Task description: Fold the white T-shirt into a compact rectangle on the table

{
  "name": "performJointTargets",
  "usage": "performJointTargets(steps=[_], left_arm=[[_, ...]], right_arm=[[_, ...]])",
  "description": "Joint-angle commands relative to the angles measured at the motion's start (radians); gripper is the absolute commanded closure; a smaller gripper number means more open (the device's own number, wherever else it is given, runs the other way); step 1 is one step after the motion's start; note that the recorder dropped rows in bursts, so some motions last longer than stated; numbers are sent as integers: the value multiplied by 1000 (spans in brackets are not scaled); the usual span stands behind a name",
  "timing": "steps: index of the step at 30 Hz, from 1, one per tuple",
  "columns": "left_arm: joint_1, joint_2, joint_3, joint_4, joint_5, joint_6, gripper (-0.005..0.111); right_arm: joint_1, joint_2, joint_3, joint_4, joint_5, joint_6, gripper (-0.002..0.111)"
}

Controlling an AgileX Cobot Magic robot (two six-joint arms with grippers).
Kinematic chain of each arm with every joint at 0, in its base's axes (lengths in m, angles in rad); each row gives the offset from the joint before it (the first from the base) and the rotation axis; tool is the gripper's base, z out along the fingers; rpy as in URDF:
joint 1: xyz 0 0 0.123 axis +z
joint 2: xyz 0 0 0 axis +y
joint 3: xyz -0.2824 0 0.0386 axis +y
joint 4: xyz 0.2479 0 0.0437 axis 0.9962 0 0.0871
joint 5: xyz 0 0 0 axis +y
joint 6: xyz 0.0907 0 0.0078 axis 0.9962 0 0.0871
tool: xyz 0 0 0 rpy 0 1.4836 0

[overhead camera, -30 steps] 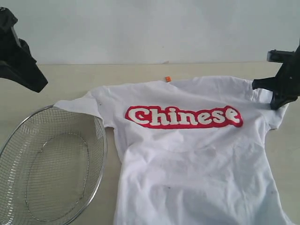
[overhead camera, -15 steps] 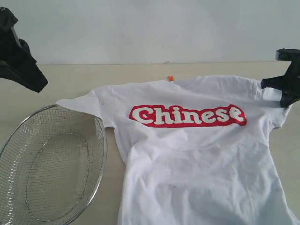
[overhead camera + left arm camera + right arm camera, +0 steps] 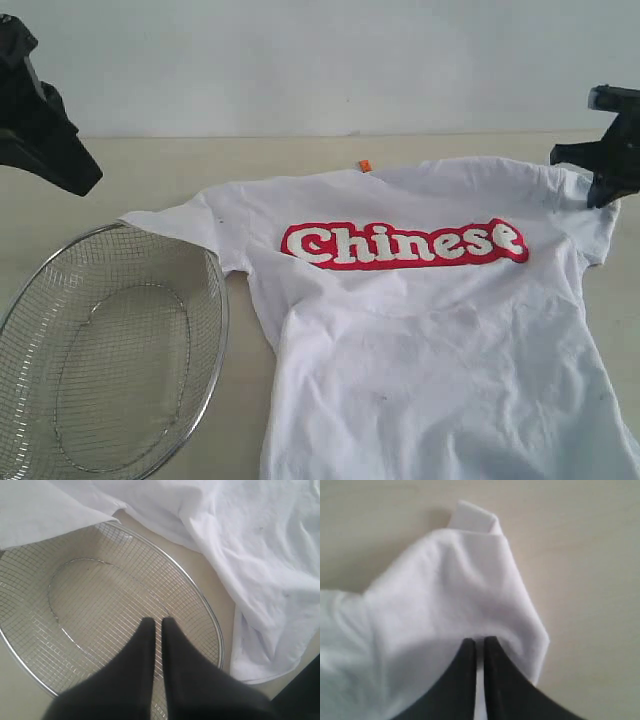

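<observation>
You have the white short-sleeved cotton T-shirt [image 3: 420,340] lying chest-up on the pale beige flat worktop [image 3: 200,165], right of centre in the exterior view. To its left sits the round metal wire-mesh basket [image 3: 215,300], and the shirt's sleeve on that side lies over the basket's far rim. Your left tool [image 3: 156,622] hangs above the basket. Your right tool [image 3: 480,641] pinches the shirt's opposite sleeve at the far right.

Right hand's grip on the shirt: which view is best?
Right wrist view: the right hand is shut on a bunch of the white T-shirt, close up. The exterior view shows that hand small, at the shirt's shoulder. The left wrist view shows only cloth by the wire basket.
</observation>
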Motion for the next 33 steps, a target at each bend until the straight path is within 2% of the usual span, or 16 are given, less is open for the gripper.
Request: performJointTargets(steps=[1,5,10,16,18,21,22,23,26,29,33], left_arm=[[1,-7,5,-12,-25,-9,102],[1,-2,5,-25,-110,-9,102],[1,84,1,-43,-216,18,102],[1,324,-91,-45,-247,76,102],[1,426,-168,-45,-281,96,102],[1,575,-320,-45,-294,96,102],[3,595,-340,-45,-294,96,102],[10,641,-385,-45,-294,80,102],[37,729,-463,-52,-250,73,102],[59,766,-475,-50,-235,73,102],[71,797,-475,-50,-246,78,102]], right_arm=[[-6,-52,-37,141,17,-14,108],[-6,-126,-37,274,28,-88,108],[0,-187,-37,463,147,-194,108],[60,-245,-20,463,224,-212,108],[97,-310,83,475,160,-224,108],[168,-408,397,512,26,-323,108],[175,-422,455,521,-13,-336,108],[189,-455,592,565,-104,-365,108],[194,-519,827,732,-167,-556,108],[194,-591,963,793,-223,-621,108],[194,-649,998,811,-221,-665,108]])
